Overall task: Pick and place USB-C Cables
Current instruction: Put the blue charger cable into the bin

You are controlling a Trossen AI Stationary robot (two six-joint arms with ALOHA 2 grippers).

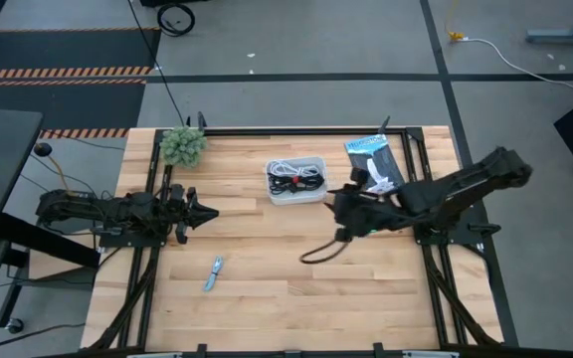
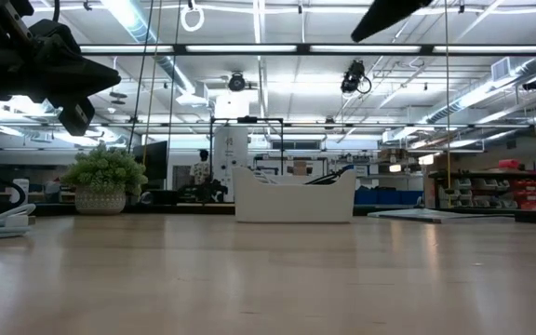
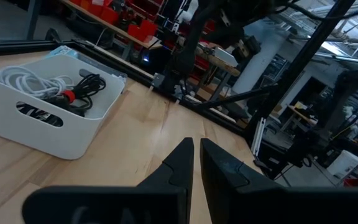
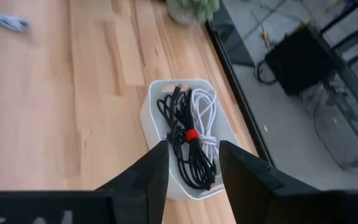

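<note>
A white tray [image 1: 296, 195] stands at the table's far middle. In it lie a white cable bundle [image 4: 207, 118] and black cable bundles, one with a red tie [image 4: 191, 135]. The tray also shows in the left wrist view [image 3: 48, 134] and the low view [image 2: 294, 201]. My right gripper [image 1: 333, 204] is open and empty, raised just right of the tray; its wrist view looks down between the fingers [image 4: 191, 171] at the cables. My left gripper [image 1: 210, 211] is shut and empty, left of the tray, its tips [image 3: 196, 168] pointing toward the table's right.
A flat black-and-blue packet [image 1: 374, 162] lies right of the tray, and a potted plant [image 1: 183, 145] stands at the far left corner. A small grey-blue item [image 1: 214, 273] lies on the table's left front part. A black cord [image 1: 318, 253] curves below my right arm.
</note>
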